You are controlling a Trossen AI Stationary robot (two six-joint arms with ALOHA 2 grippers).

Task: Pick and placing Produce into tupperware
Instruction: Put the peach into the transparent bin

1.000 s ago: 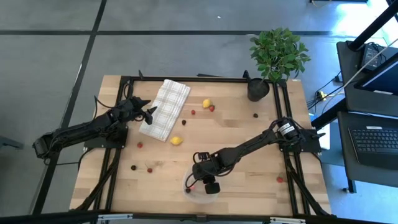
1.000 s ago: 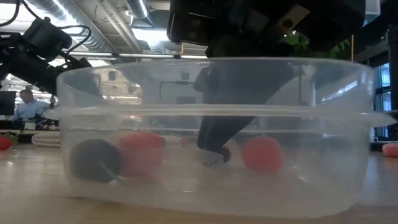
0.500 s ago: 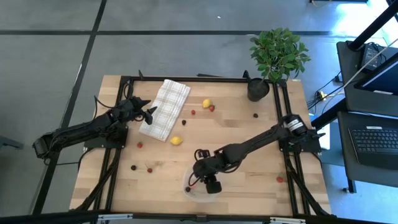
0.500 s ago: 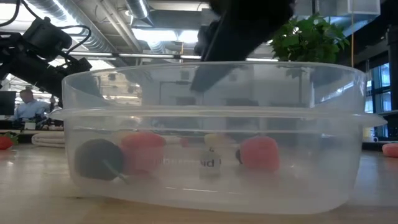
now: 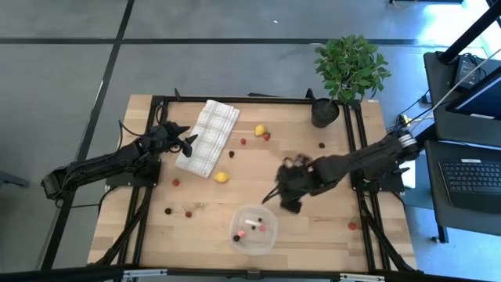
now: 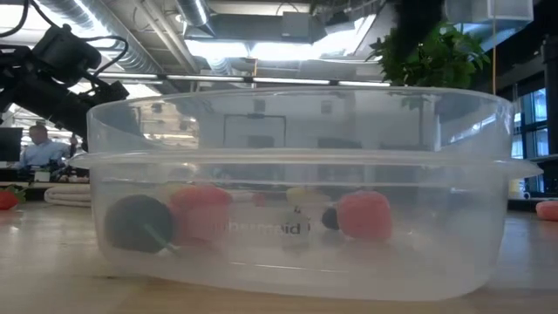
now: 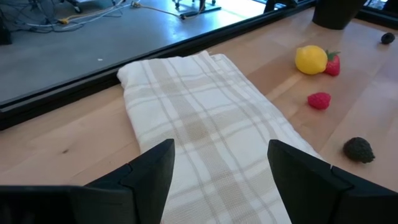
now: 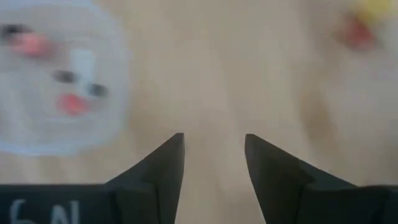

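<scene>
Just pulled up and out of the tupperware (image 5: 254, 229) at the front edge, leaving red and dark produce (image 6: 364, 215) on its floor: probably one drop done. Just beyond, right gripper (image 8: 214, 137) partly spread, carrying nothing. Farther back, loose berries (image 5: 243, 142) and a lemon (image 5: 222, 177) waiting. Farthest, left gripper (image 7: 221, 146) wide, empty, over the checked cloth (image 7: 199, 112).

Two matte black jointed arms, each end effector (image 7: 217, 168) ending in flat, wedge-shaped dark fingers (image 8: 165, 165).
</scene>
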